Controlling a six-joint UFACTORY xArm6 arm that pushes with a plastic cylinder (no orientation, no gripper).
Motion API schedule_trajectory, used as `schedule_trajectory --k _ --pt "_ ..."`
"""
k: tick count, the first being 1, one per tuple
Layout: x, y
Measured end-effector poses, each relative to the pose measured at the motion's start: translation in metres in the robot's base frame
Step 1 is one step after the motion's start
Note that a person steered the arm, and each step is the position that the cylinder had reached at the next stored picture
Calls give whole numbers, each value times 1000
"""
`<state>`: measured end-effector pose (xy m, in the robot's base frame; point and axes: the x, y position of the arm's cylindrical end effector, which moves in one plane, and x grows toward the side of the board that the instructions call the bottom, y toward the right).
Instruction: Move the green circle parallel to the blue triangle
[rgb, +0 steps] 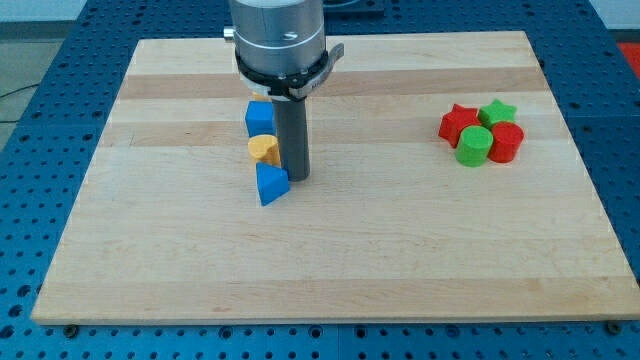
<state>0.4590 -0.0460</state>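
The green circle (474, 146) sits at the view's right in a tight cluster with a red star (458, 124), a green star (497, 112) and a red round block (505, 142). The blue triangle (270, 185) lies left of centre, the lowest in a short column under a yellow block (263, 150) and a blue block (259, 118). My tip (296, 177) stands just right of the blue triangle, touching or nearly touching it, far from the green circle.
The blocks rest on a wooden board (330, 260) ringed by a blue perforated table (50, 120). The arm's grey wrist (280, 40) hangs over the board's top edge above the left column.
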Motion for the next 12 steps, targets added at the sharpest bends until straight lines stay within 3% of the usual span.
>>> schedule_trajectory --k 3,5,6,7,8,9,11,12 --pt "4 -25" --pt "-49 94" --pt "-119 95" --pt "-155 213" --pt "-125 254" --pt "-62 255" --pt "-22 260" --pt "3 233"
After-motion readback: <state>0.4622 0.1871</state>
